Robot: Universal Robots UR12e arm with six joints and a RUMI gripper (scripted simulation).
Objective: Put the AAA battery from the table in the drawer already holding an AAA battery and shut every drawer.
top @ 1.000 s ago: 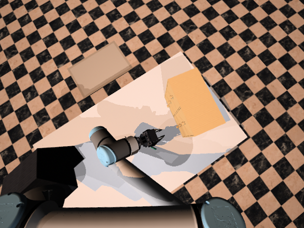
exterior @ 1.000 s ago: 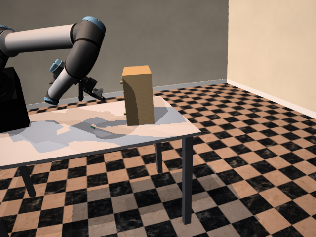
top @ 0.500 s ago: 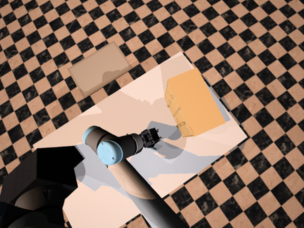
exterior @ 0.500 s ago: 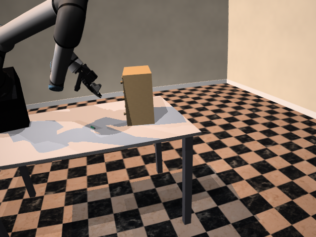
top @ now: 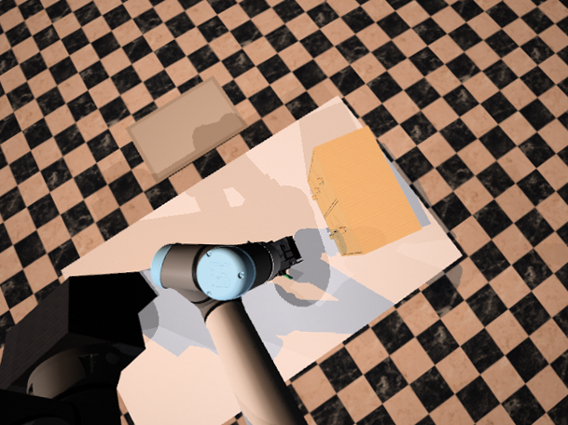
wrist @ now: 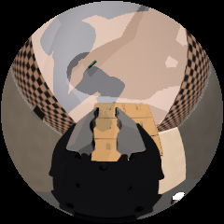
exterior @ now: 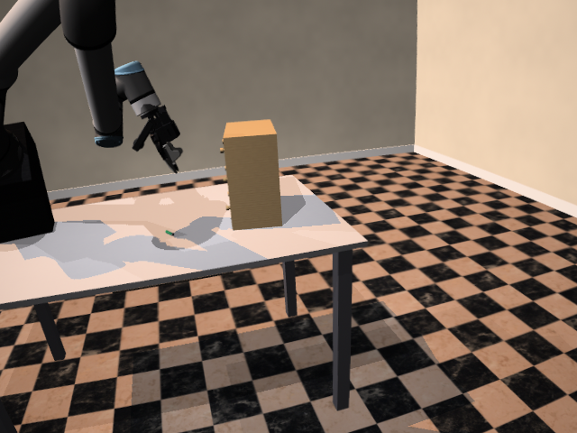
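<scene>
The AAA battery [top: 286, 276] [exterior: 169, 232] [wrist: 92, 63], green with a dark end, lies on its side on the table [top: 171, 394] [exterior: 303, 237], in front of the chest. The wooden chest [top: 367, 188] [exterior: 253, 181] [wrist: 150, 123] stands upright. Its knobs face the robot's side and no drawer visibly sticks out. The drawers' insides are hidden. My gripper [top: 295, 254] [exterior: 176, 170] [wrist: 106, 107] is partly open, with a narrow gap and nothing between its fingers. It points downward at a slant, well above the table, between the robot base and the chest, roughly above the battery.
The black robot base [top: 112, 301] [exterior: 22, 186] stands at the table's other end. The chest is near the far table edge. A flat tan panel [top: 180, 130] is beside the table. Arm shadows fall across the table around the battery.
</scene>
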